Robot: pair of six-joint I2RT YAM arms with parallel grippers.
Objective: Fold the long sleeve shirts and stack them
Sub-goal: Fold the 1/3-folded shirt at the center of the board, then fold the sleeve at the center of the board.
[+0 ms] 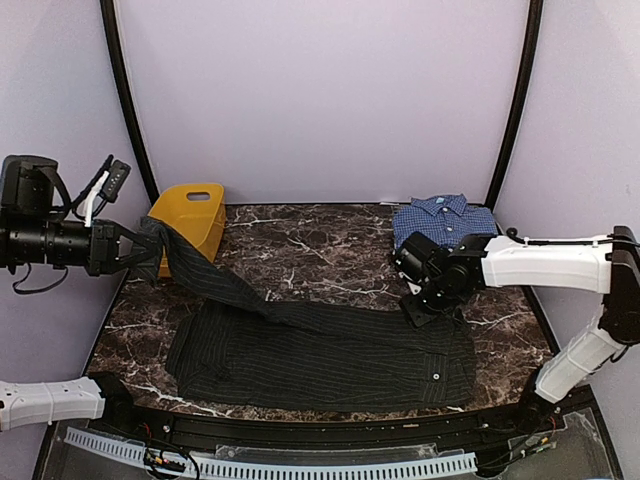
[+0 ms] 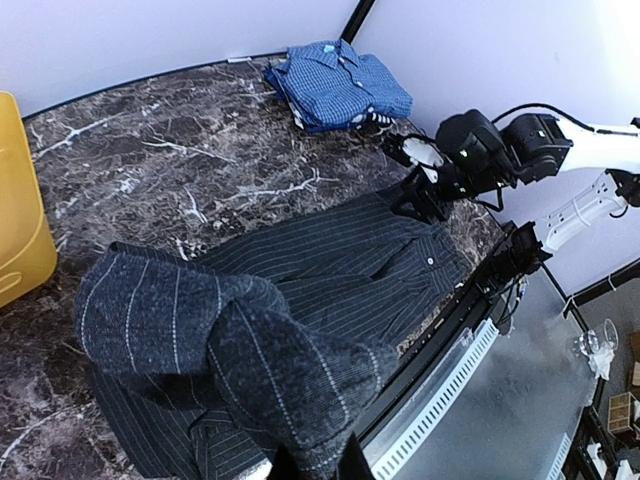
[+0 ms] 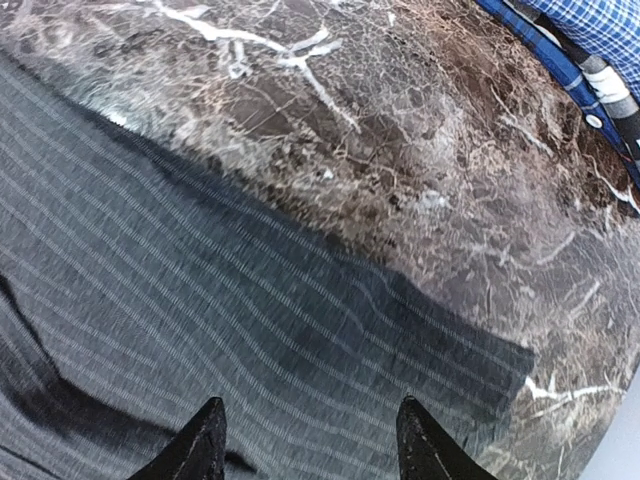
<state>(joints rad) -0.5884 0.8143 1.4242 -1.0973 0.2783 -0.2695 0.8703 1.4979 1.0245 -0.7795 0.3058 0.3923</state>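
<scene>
Dark marble table (image 1: pixel 330 240): black pinstriped shirt (image 1: pixel 320 355) lies spread near the front edge, one sleeve raised leftward in the clamped left gripper (image 1: pixel 132 247), beside the yellow basket (image 1: pixel 195 215). Right gripper (image 3: pixel 311 410) hovers parted and empty over its right end; blue checked shirt (image 1: pixel 443 218) lies folded at back right.

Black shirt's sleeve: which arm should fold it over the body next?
Probably left. The left hand is shut on the sleeve, stretched out beside the yellow basket; the right hand hangs open and empty over the black shirt.
</scene>
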